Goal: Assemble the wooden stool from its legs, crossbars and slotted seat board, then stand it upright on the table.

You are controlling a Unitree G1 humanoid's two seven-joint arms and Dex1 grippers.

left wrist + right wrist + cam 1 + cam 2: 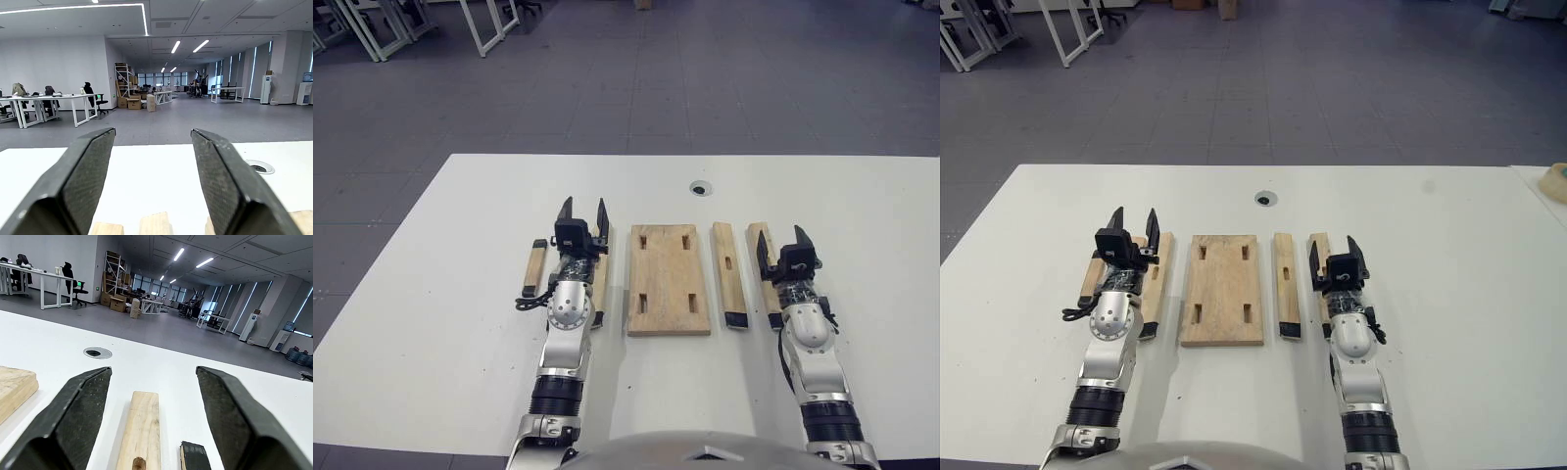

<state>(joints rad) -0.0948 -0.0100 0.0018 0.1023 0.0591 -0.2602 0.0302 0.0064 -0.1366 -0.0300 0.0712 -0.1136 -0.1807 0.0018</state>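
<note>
The slotted seat board lies flat mid-table. Left of it lie a short wooden piece and a longer leg. My left gripper hovers open over that leg, with wood ends showing below its fingers. Right of the board lie a slotted leg and another leg. My right gripper stands open above that leg, which lies between the fingers, with nothing held. A black-tipped piece lies beside the leg.
A round cable hole sits in the white table behind the board. Bare table stretches on both sides and in front of the parts. Desks and chairs stand far off across the grey floor.
</note>
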